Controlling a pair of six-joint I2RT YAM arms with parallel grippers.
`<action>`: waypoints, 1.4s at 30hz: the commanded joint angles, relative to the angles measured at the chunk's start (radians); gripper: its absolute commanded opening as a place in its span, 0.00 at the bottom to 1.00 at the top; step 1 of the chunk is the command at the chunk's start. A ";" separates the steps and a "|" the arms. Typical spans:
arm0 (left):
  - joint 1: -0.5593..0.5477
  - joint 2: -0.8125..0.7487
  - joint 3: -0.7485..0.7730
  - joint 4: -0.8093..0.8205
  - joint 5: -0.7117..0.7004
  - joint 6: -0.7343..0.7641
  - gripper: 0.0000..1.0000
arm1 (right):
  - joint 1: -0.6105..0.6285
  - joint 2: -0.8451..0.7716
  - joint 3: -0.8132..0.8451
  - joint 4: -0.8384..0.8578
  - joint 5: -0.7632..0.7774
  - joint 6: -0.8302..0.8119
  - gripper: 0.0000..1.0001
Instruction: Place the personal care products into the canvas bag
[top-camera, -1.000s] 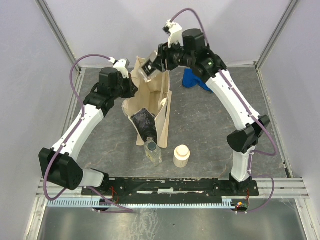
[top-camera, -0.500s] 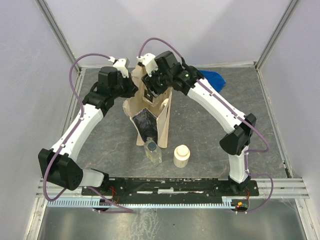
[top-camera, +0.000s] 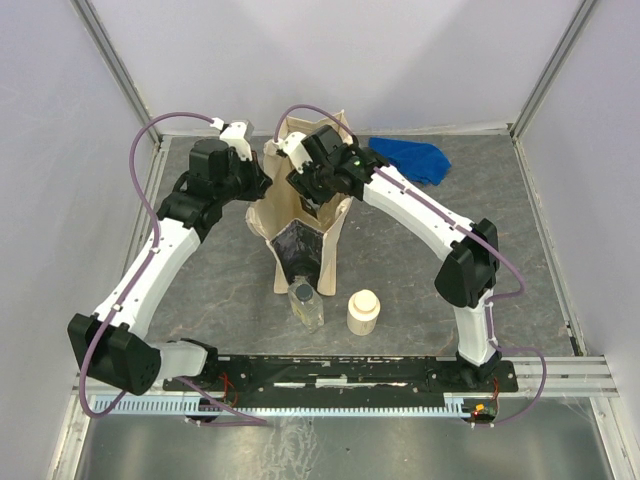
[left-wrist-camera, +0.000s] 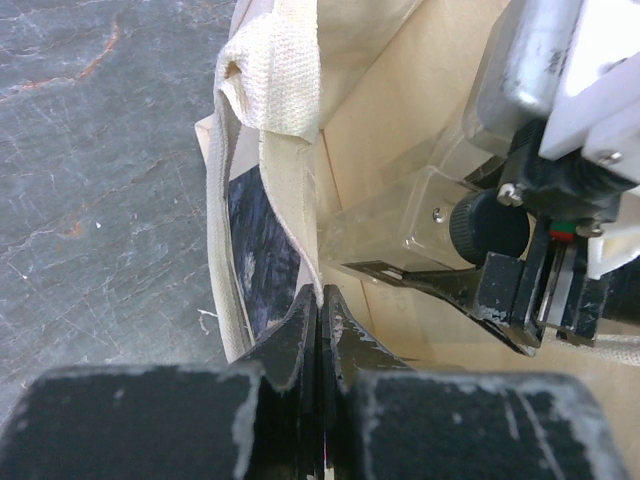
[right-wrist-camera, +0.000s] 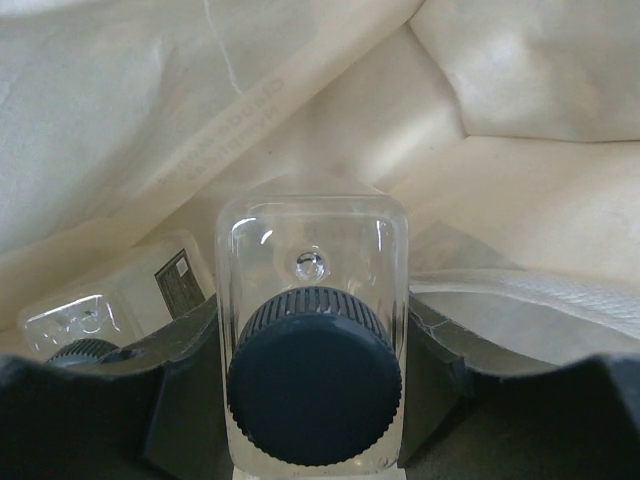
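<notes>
The canvas bag (top-camera: 264, 216) stands upright at mid-table, its black patch facing the near edge. My left gripper (top-camera: 262, 186) is shut on the bag's left rim (left-wrist-camera: 300, 180), holding the mouth apart. Inside that mouth, my right gripper (top-camera: 306, 190) is shut on a clear bottle with a dark cap (right-wrist-camera: 312, 330), its fingers (right-wrist-camera: 180, 385) pressing on both sides. The same bottle (left-wrist-camera: 420, 215) shows in the left wrist view. Another clear bottle (right-wrist-camera: 110, 310) lies inside the bag. On the table in front of the bag stand a clear bottle (top-camera: 306, 303) and a cream bottle (top-camera: 362, 312).
A blue cloth (top-camera: 410, 158) lies at the back right, beside the right arm. Grey walls close in the table on three sides. The arms' mounting rail (top-camera: 340, 372) runs along the near edge.
The right arm has moved down, carrying its bottle into the bag's mouth. The left gripper has kept its hold on the rim.
</notes>
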 joint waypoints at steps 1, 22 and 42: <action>-0.007 -0.039 -0.014 -0.001 -0.013 0.014 0.03 | 0.004 -0.048 -0.014 0.178 -0.034 0.041 0.00; -0.007 -0.074 -0.094 0.053 -0.036 0.005 0.03 | 0.092 0.020 -0.001 0.000 -0.104 0.050 0.01; -0.007 -0.087 -0.102 0.038 -0.056 0.009 0.03 | 0.091 -0.102 -0.059 0.140 -0.014 0.109 0.93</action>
